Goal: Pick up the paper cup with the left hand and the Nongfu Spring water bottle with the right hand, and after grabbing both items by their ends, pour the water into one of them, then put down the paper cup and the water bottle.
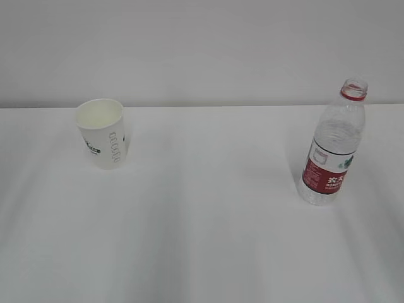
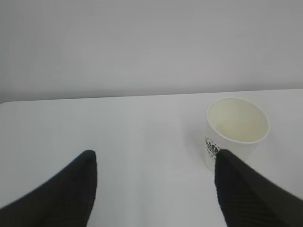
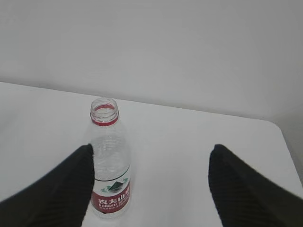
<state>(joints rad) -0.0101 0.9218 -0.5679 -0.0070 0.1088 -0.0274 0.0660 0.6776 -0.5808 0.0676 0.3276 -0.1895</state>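
Observation:
A white paper cup [image 1: 101, 132] with dark printed marks stands upright at the left of the white table. In the left wrist view the cup [image 2: 236, 130] sits beyond and partly behind the right finger; my left gripper [image 2: 154, 161] is open with only bare table between its fingers. The Nongfu Spring water bottle [image 1: 333, 146], clear, uncapped, red-labelled, stands upright at the right. In the right wrist view the bottle [image 3: 110, 165] stands just inside the left finger, farther off; my right gripper [image 3: 150, 153] is open and holds nothing. Neither arm shows in the exterior view.
The white table [image 1: 208, 214] runs back to a pale wall. Its far right corner [image 3: 277, 127] shows in the right wrist view.

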